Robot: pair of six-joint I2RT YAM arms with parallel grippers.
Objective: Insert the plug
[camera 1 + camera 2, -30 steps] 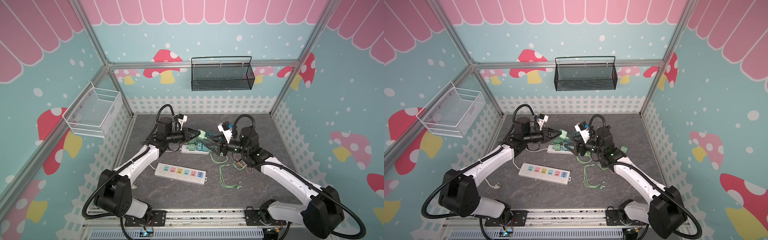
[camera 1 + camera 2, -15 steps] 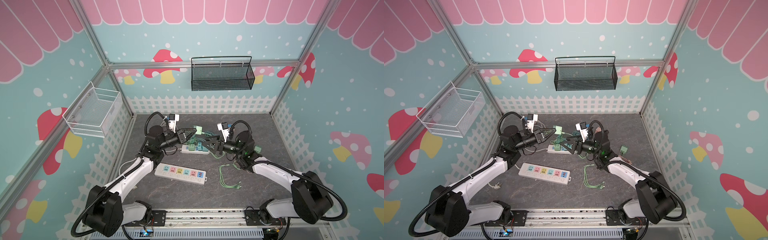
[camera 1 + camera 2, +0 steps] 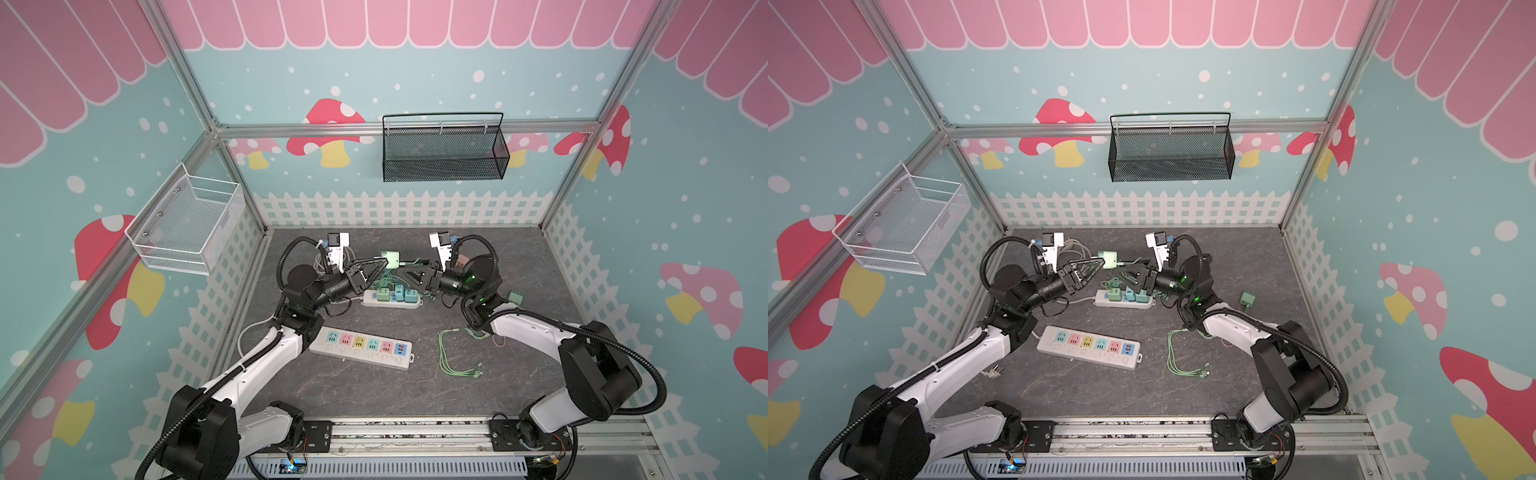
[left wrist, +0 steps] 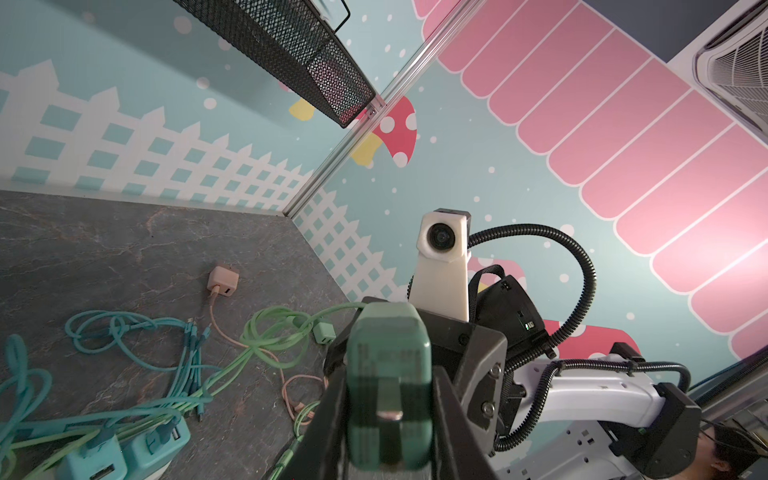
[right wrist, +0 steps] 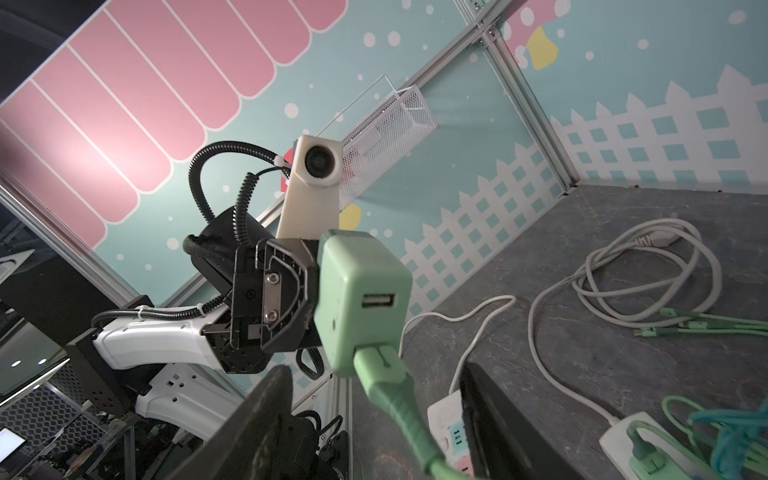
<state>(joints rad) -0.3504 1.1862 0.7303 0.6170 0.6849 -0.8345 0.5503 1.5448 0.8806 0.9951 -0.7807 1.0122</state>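
A light green charger adapter (image 3: pixel 390 258) (image 3: pixel 1108 258) hangs in the air over the back of the table, and my left gripper (image 3: pixel 384 263) (image 4: pixel 388 415) is shut on its sides (image 4: pixel 388 374). Its prongs face the left wrist camera. A green USB plug (image 5: pixel 380 365) sits in the adapter's lower port (image 5: pixel 361 291), with its green cable (image 5: pixel 411 419) trailing down. My right gripper (image 3: pixel 401 271) (image 5: pixel 374 372) faces the adapter from the opposite side, open. Its fingers (image 5: pixel 274 395) stand apart on either side of the plug and cable without touching them.
A white power strip with coloured sockets (image 3: pixel 361 347) (image 3: pixel 1088 345) lies in the middle of the table. Behind it, a second strip (image 3: pixel 392 298) carries several teal and green adapters with tangled cables. A green cable bundle (image 3: pixel 457 353), a dark green adapter (image 3: pixel 515 297) and a pink adapter (image 4: pixel 223 282) lie around.
My right gripper has moved left and upward to the adapter, and its jaws have narrowed somewhat. The left gripper still holds the adapter but has raised it, turned it and moved it a little to the left.
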